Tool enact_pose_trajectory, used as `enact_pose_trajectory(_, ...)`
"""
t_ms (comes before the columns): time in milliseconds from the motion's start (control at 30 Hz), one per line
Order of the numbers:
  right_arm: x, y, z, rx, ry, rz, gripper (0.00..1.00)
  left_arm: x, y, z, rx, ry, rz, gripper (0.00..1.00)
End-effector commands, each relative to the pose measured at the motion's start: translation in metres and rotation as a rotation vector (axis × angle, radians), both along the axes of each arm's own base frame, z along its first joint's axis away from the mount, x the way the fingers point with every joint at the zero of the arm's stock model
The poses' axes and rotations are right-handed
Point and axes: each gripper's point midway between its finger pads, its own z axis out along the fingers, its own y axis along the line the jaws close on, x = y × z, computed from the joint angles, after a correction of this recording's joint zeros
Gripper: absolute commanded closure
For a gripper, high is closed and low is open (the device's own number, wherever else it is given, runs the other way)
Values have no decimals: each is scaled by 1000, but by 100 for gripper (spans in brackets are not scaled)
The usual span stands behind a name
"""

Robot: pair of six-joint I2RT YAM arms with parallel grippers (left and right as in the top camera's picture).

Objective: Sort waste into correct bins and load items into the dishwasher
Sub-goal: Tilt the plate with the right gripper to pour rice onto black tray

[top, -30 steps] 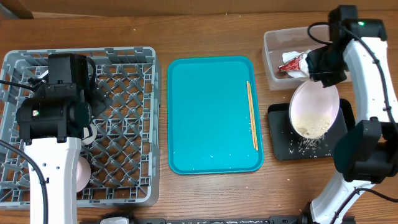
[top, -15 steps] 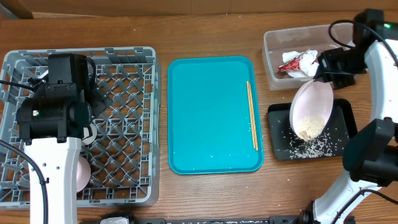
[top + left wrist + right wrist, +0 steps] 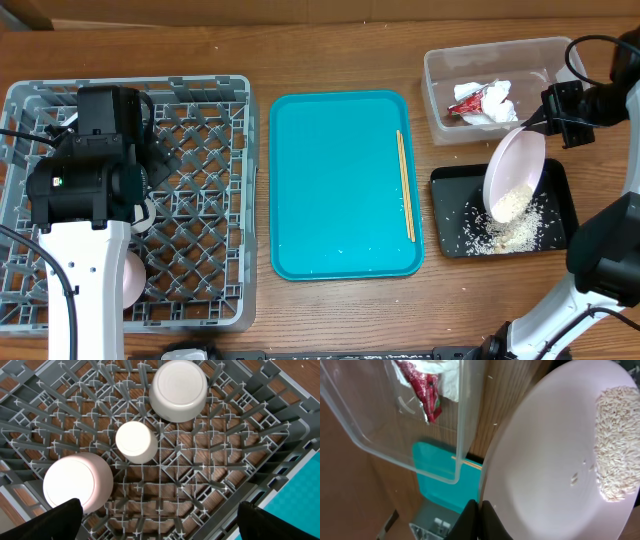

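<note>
right pincer point(image 3: 479, 510) clenched on the rim of the white plate point(image 3: 517, 165), which was tilted steeply over the black tray point(image 3: 450, 195). rice grains point(image 3: 508, 203) gathered at the plate's low edge, with more scattered in the tray beneath. just beside it, the clear tub point(image 3: 437, 62) held the napkin point(image 3: 500, 96) and red wrapper point(image 3: 468, 103). chopsticks point(image 3: 405, 185) lay along the right side of the teal tray point(image 3: 335, 180). left pincer point(image 3: 159, 507), released with fingers wide apart, hung over the dish rack point(image 3: 200, 190), where an upturned bowl point(image 3: 178, 390) and cup point(image 3: 136, 441) sat among the pegs.
</note>
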Motion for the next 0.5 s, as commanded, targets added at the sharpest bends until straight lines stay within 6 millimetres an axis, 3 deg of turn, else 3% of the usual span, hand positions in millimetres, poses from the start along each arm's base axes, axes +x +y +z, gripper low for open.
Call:
enact_pose_trajectory(0, 7, 14, 35, 64, -155, 77, 96, 1, -1, -2, -10, -4, 11, 0)
enact_pose_trajectory(133, 12, 24, 47, 139, -231, 124, 96, 1, -1, -2, -10, -4, 11, 0)
enact_pose_trajectory(467, -2, 11, 45, 152, -193, 97, 96, 1, -1, -2, -10, -4, 11, 0)
